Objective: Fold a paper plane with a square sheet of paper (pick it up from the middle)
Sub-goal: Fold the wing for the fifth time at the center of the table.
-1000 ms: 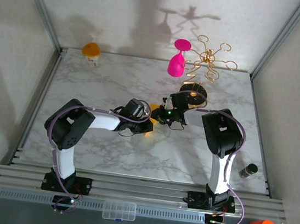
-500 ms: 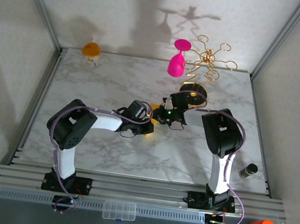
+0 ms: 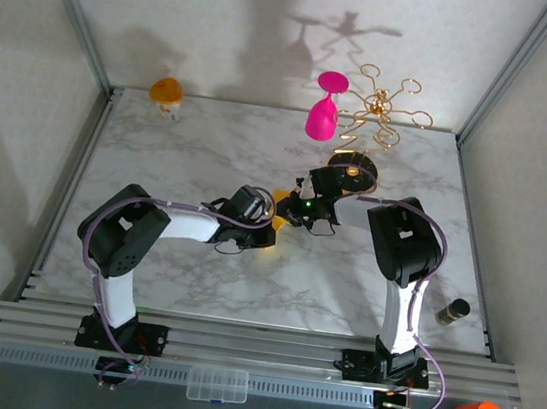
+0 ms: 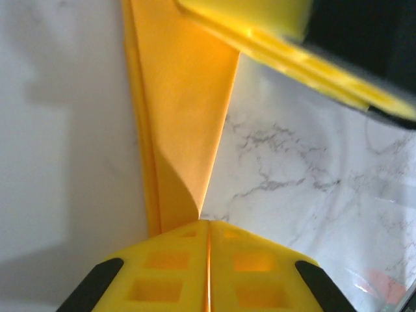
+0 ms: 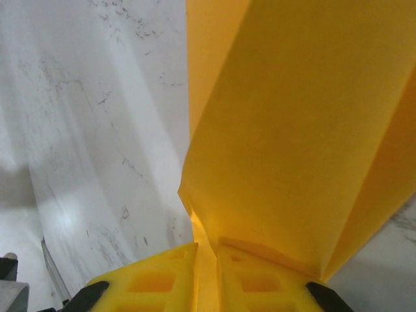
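Here the left gripper [image 4: 208, 227] has its yellow fingers pressed together on the narrow end of the paper plane [image 4: 185, 117]. The plane is a yellow-orange folded wedge, with layered creases down its left edge, and it widens away from the fingers. The right gripper [image 5: 207, 252] is likewise clamped on a folded edge. From above, the arms cover most of it over the middle of the marble table [image 3: 189, 153]. Its long axis seems to run between the two grippers.
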`<state>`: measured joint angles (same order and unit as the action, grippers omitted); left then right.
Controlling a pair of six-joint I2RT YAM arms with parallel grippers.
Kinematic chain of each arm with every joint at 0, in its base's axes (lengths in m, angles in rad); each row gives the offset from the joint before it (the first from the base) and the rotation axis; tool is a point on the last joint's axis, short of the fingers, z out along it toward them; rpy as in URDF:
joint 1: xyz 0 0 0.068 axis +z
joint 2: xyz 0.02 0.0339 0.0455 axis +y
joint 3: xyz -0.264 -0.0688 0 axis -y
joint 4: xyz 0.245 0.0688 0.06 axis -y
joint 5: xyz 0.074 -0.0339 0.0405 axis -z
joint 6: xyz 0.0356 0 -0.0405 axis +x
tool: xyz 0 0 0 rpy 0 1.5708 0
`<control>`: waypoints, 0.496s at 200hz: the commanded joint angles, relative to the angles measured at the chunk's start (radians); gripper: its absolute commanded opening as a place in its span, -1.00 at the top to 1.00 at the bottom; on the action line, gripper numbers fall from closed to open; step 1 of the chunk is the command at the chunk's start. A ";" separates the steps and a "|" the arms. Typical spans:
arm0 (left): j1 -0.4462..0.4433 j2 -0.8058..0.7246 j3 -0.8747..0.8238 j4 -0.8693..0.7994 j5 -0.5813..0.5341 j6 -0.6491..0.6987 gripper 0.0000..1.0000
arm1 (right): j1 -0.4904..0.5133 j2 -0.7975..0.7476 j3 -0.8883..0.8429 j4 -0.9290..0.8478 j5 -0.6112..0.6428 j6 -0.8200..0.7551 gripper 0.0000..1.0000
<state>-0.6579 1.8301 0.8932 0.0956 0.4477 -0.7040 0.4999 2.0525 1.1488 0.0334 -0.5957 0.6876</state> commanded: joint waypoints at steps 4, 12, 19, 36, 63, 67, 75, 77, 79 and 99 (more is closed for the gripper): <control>-0.014 -0.048 -0.045 -0.099 0.009 0.017 0.82 | 0.022 0.140 -0.025 -0.049 0.199 -0.034 0.67; -0.016 -0.055 -0.051 -0.104 0.012 0.019 0.82 | 0.022 0.140 -0.024 -0.050 0.200 -0.034 0.67; -0.018 -0.059 -0.055 -0.111 0.013 0.025 0.82 | 0.023 0.141 -0.023 -0.052 0.201 -0.032 0.67; -0.022 -0.068 -0.057 -0.142 0.002 0.049 0.83 | 0.022 0.141 -0.023 -0.055 0.204 -0.032 0.67; -0.020 -0.092 -0.025 -0.175 -0.020 0.073 0.84 | 0.022 0.141 -0.025 -0.053 0.204 -0.028 0.67; -0.019 -0.101 -0.019 -0.170 -0.019 0.074 0.84 | 0.022 0.142 -0.026 -0.054 0.204 -0.028 0.67; -0.016 -0.123 -0.008 -0.154 -0.018 0.070 0.84 | 0.022 0.139 -0.028 -0.053 0.202 -0.027 0.67; -0.014 -0.127 -0.006 -0.150 -0.019 0.068 0.84 | 0.023 0.138 -0.028 -0.052 0.202 -0.026 0.67; -0.013 -0.133 -0.003 -0.144 -0.021 0.067 0.84 | 0.022 0.137 -0.030 -0.051 0.202 -0.025 0.67; -0.001 -0.175 0.011 -0.087 -0.037 0.042 0.83 | 0.022 0.127 -0.032 -0.047 0.198 -0.013 0.67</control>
<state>-0.6659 1.7298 0.8597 -0.0139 0.4435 -0.6582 0.4999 2.0571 1.1599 0.0147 -0.5949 0.6910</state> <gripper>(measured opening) 0.081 0.164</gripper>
